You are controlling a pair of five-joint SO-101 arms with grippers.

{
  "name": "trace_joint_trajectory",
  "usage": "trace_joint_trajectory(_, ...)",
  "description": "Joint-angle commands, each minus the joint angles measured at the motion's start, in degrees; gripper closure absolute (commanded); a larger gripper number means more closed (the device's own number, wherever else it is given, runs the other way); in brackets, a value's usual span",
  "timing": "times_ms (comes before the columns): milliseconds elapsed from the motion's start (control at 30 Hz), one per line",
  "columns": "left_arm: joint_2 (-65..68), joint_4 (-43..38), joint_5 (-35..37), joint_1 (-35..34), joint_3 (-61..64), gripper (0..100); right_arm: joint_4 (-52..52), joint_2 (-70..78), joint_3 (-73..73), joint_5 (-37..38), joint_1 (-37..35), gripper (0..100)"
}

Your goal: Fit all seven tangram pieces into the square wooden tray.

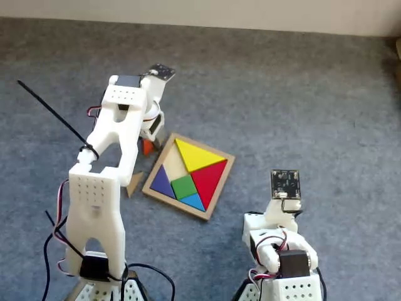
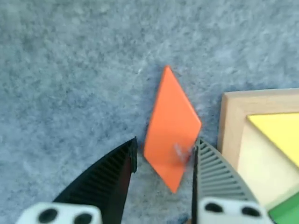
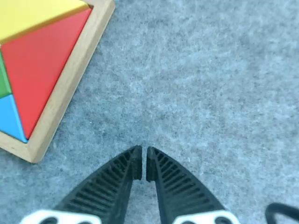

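The square wooden tray (image 1: 221,188) lies on the carpet holding a yellow triangle (image 1: 195,155), a red triangle (image 1: 210,180), a green square (image 1: 182,186), a blue triangle (image 1: 193,200) and a purple triangle (image 1: 161,181). An orange parallelogram (image 2: 170,123) lies on the carpet just outside the tray's rim (image 2: 231,121). My left gripper (image 2: 164,145) is open and straddles its near end; one finger touches it, the other stands slightly apart. My right gripper (image 3: 140,163) is shut with nothing in it, over bare carpet a little off a tray corner (image 3: 32,151).
A tan triangular piece (image 1: 133,184) lies on the carpet beside the tray, close to the left arm's body (image 1: 103,194). A black cable tie (image 1: 53,113) sticks out from that arm. Grey carpet (image 1: 301,106) stretches open beyond the tray.
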Motion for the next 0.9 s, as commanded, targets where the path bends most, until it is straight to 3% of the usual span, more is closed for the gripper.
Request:
trace_joint_trajectory(0,0.0,0.3,-2.3,0.8,-3.0,84,0.3,-1.0,7.7,-0.4,0.7,96.4)
trace_joint_trajectory(300,0.5,0.4,-5.3,1.1,-4.4,84,0.3,-1.0,7.7,-0.4,0.7,96.4)
trace_joint_trajectory(400,0.0,1.0,-5.5,1.1,-4.4,89,0.3,-1.0,7.7,-0.4,0.7,96.4)
trace_joint_trajectory(533,-1.5,5.5,-5.5,2.0,-6.5,95,0.3,-1.0,7.7,-0.4,0.7,96.4)
trace_joint_trajectory(733,-7.8,13.3,-5.2,6.0,-8.7,96,0.3,-1.0,7.7,-0.4,0.7,96.4)
trace_joint_trajectory(867,-10.6,16.3,-0.4,9.2,-8.7,96,0.3,-1.0,7.7,-0.4,0.7,96.4)
